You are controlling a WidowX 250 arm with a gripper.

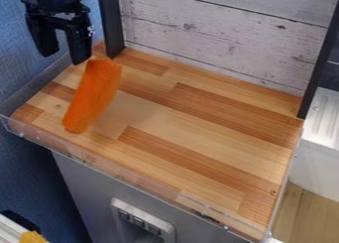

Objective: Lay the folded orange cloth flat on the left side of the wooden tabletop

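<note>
Nearest to me, down at the bottom left corner, a bit of something yellow (31, 237) sits beside a pale, ridged edge (12, 230), and next to that rises a grey cabinet front (86, 187) with a light grey panel (143, 218) set into it. Above the cabinet spreads a wooden tabletop (198, 133) in strips of light and reddish brown, with a clear plastic rim (119, 175) along its front. On its left part lies a bright orange, soft-looking cloth (92, 95), long and narrow, slanting from its upper end near the back left corner down toward the front rim. The black gripper (63, 56) hangs at the upper left, its jaws spread well apart with nothing pinched between them; the right-hand fingertip, as I look at it, is close to the cloth's upper end. Behind the top stands a whitewashed plank panel (218, 38) between two dark posts (111, 24). A blue surface (27, 113) runs down the left side, and off to the right I see a white grooved fixture (321, 138) above pale wooden boards (305, 207).
</note>
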